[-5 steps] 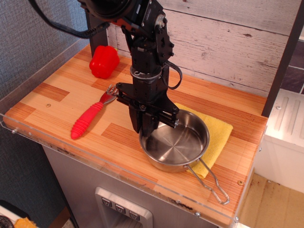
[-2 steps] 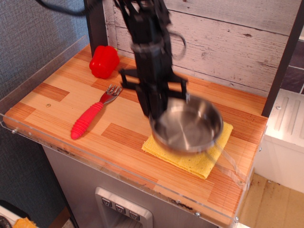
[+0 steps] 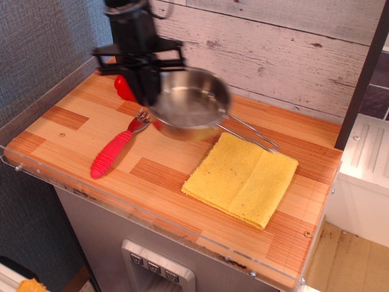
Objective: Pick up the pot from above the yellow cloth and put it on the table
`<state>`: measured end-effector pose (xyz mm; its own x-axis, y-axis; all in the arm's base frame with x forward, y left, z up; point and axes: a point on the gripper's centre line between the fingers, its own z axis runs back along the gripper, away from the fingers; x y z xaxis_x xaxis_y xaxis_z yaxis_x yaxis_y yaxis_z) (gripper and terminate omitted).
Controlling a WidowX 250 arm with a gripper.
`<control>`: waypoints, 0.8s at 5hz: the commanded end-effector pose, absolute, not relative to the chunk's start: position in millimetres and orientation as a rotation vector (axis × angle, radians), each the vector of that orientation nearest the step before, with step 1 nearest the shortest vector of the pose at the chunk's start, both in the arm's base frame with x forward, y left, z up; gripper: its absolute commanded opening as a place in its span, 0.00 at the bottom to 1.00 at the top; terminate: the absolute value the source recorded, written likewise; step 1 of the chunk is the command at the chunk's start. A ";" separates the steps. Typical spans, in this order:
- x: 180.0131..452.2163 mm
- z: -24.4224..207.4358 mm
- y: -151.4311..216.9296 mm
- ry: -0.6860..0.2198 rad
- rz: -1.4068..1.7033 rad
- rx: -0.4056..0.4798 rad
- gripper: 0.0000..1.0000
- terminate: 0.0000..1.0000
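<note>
The pot, a small shiny steel pan, hangs in the air above the middle of the table, left of the yellow cloth. Its wire loop handle trails to the right, over the cloth's back corner. My gripper is shut on the pot's left rim, and the pot looks blurred by motion. The yellow cloth lies flat and bare at the right front of the table, its centre crease showing.
A red-handled fork lies on the table's left half, its tines under the pot's left edge. A red pepper sits behind the gripper near the back left. A clear acrylic rim edges the table. A white plank wall stands behind.
The gripper has lifted the pot off the yellow cloth and carried it up and to the left. The cloth is now fully uncovered.
</note>
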<state>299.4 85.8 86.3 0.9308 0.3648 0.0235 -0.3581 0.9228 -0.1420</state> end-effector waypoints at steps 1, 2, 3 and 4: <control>292.8 98.9 164.4 -0.081 0.493 0.010 0.00 0.00; 284.8 95.9 187.6 -0.046 0.532 0.017 0.00 0.00; 275.7 93.3 207.1 -0.020 0.576 0.010 0.00 0.00; 265.9 86.1 217.4 0.019 0.609 0.023 0.00 0.00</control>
